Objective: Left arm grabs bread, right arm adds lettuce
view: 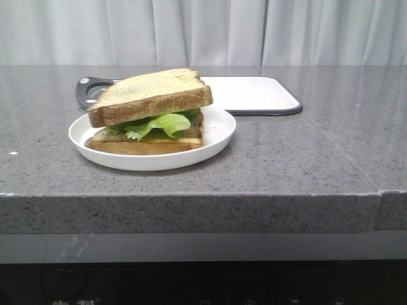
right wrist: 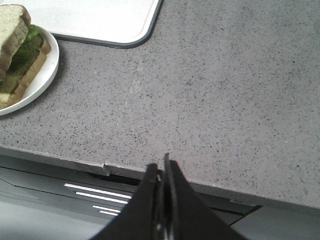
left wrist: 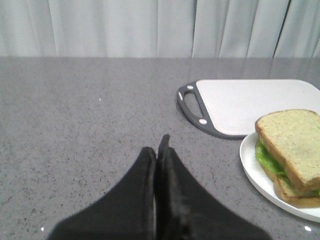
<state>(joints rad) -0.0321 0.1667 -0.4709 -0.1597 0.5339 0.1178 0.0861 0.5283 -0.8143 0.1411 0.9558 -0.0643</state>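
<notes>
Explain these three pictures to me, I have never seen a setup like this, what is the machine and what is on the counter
This is a robot with two arms, each ending in a two-fingered gripper. One picture looks forward over a grey counter. The other two come from small cameras on the wrists. The dark wedges at the bottom of those are the left gripper and the right gripper. Both are closed and hold nothing. On the counter sits a white plate with a sandwich: a bottom slice, green lettuce and a top slice of bread resting tilted on it. Behind the plate lies a white cutting board with a dark rim.
</notes>
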